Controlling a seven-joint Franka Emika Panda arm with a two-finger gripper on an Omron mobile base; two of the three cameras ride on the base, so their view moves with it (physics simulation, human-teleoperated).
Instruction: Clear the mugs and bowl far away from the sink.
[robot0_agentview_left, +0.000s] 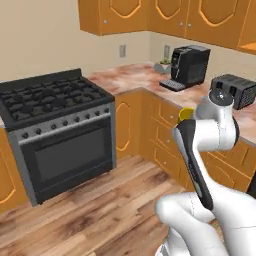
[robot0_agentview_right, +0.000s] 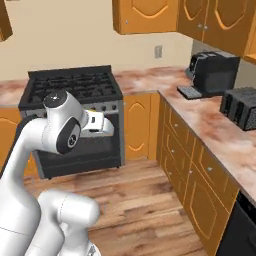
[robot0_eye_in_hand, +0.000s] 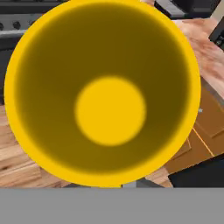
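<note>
1. In the hand view the yellow mug sat right against the camera, mouth toward the lens, its round rim reaching from about nine o'clock to three o'clock and its bright flat bottom showing near the centre.
2. The gripper's fingers were closed on the mug. The mug sat directly before the hand, so it was gripped, though the fingertips themselves were hidden behind it.
3. In the left base view a sliver of the yellow mug peeked out at the eleven o'clock side of the arm's upper joint, in front of the orange cabinet drawers.
4. In the right base view the white hand pointed toward three o'clock, held in the air in front of the stove, level with its knob panel. The mug was mostly hidden from that side.
5. The stove was a black gas range with a dark oven door, standing at nine o'clock in the left base view.
6. A marbled pink counter ran along the wall and turned the corner at the stove's three o'clock side.
7. On that counter a black coffee machine stood at about one o'clock in the right base view, with a dark toaster nearer, at three o'clock.
8. The floor was wood plank, and orange wall cabinets hung along the top at twelve o'clock.
</note>
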